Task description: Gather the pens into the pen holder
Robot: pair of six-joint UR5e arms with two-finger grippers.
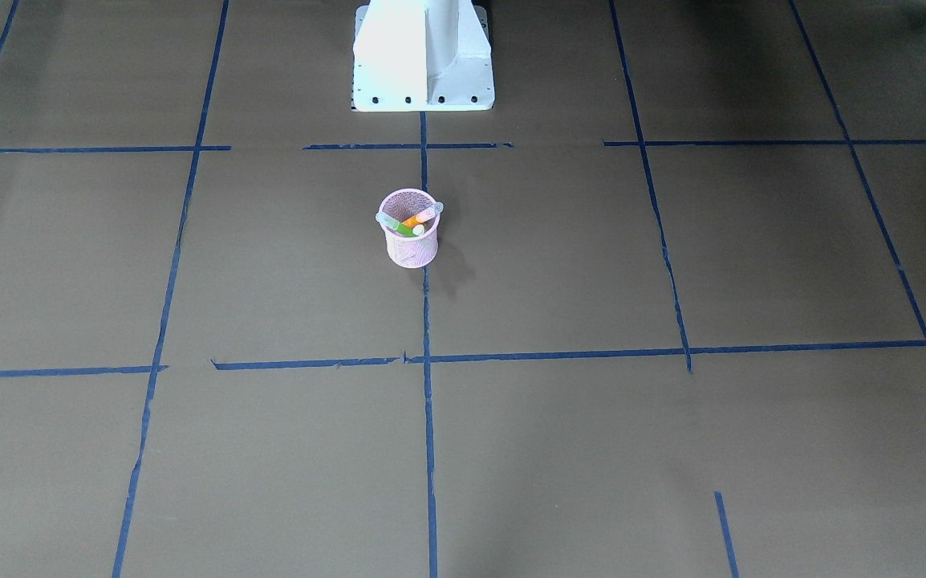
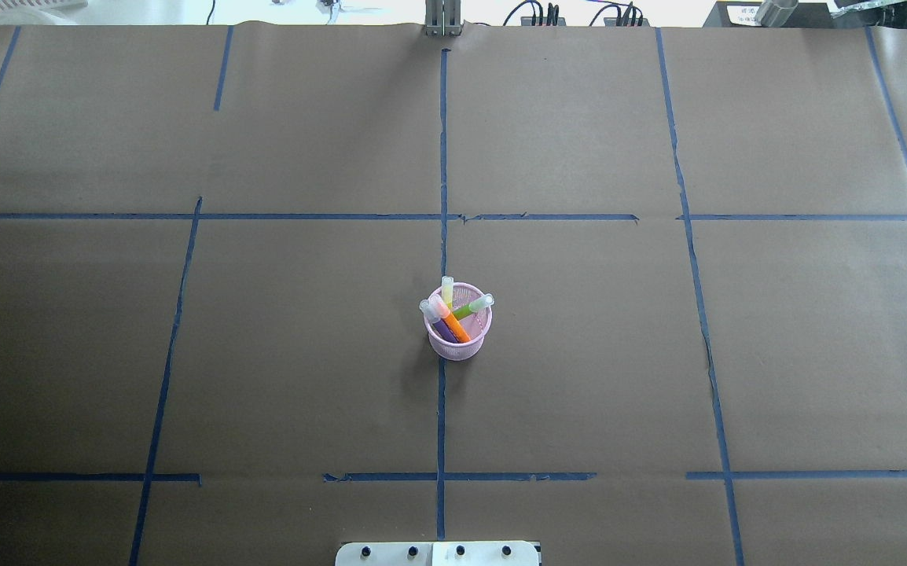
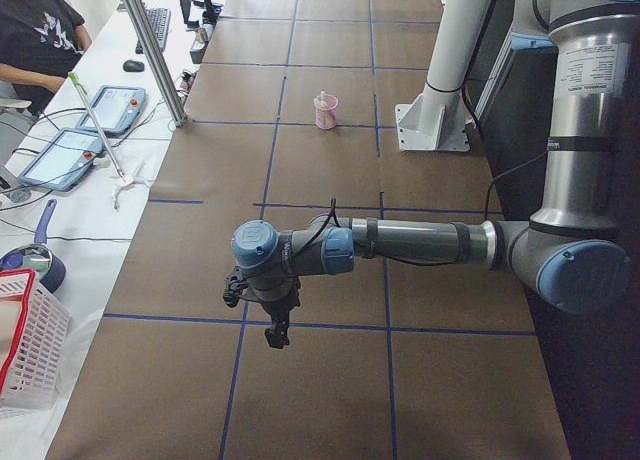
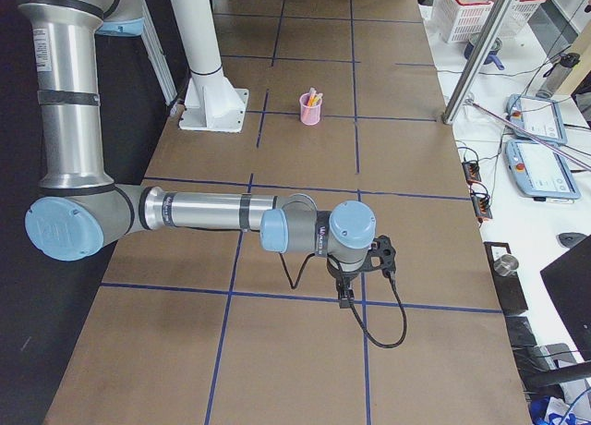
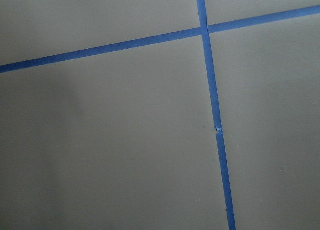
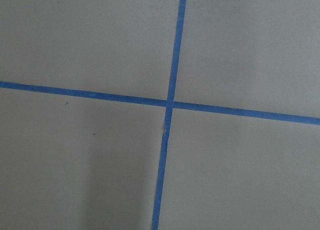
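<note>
Blue-taped brown table bears pen holder; tablets alongside.

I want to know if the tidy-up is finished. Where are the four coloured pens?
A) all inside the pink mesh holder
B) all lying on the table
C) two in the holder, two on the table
A: the overhead view shows the purple pen, orange pen, green pen and yellow pen all leaning inside the pen holder, cap ends above its rim.

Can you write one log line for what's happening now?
pens: four in upright pen holder | left gripper: cannot tell | right gripper: cannot tell
</note>
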